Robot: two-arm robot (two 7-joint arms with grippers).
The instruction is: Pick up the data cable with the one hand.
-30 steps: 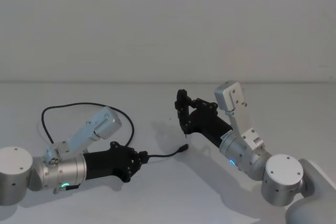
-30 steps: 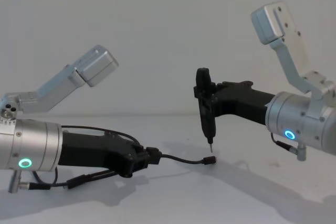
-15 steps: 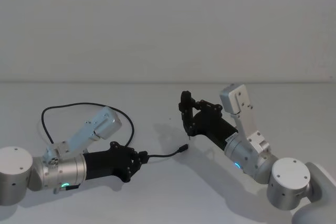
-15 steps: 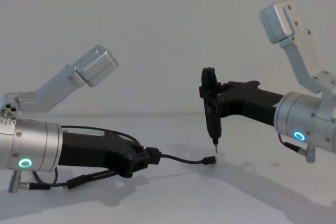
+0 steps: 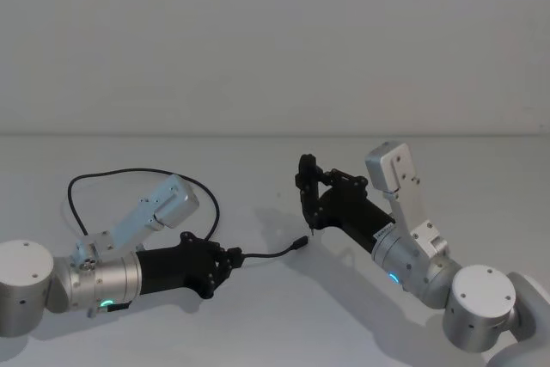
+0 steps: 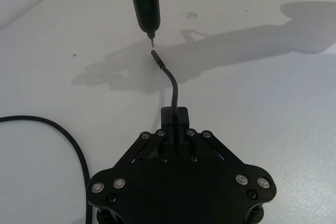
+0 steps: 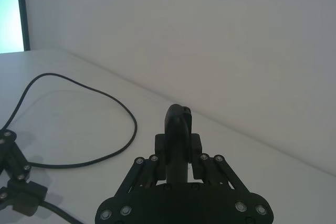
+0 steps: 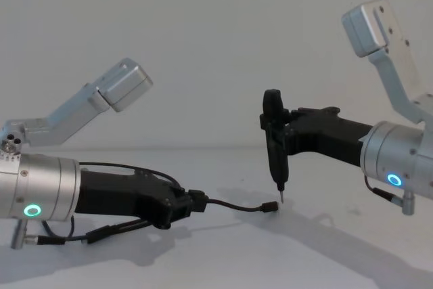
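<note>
One arm had the job half done: the left gripper [image 6: 173,129], low over the tabletop [image 5: 284,315], had its jaws clamped on the data cable [image 5: 268,254] near one plug, lift not yet made; its long loop [image 5: 129,176] lay behind; farther right, the right gripper [image 8: 274,141] gripped an upright pen-like tool [image 8: 275,160].

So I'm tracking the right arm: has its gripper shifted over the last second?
Yes. The right gripper, shut on a pen-like tool, slid rightward, its tip now beside the data cable plug.
</note>
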